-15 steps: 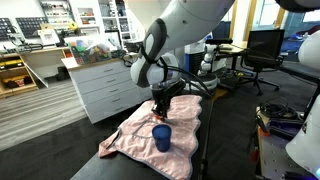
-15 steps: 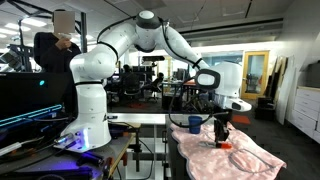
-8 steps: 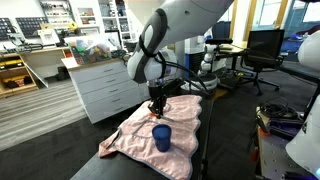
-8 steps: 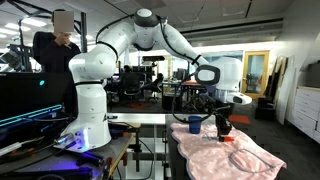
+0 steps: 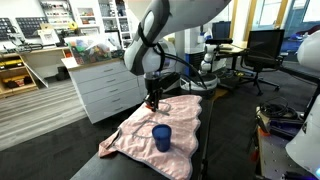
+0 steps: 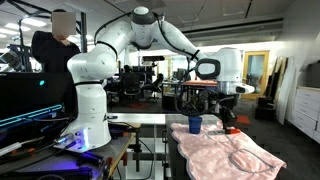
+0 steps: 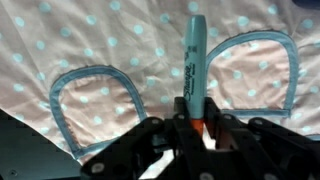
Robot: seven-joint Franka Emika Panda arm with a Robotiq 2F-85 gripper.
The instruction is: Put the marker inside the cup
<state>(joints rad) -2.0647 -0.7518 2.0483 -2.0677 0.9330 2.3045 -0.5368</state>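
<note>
The gripper [image 7: 197, 125] clamps the marker [image 7: 195, 62] near its middle above the pink cloth [image 7: 100, 40], apart from the blue cup [image 5: 161, 137]; the long overhang could miss the cup's small mouth or topple it.
</note>
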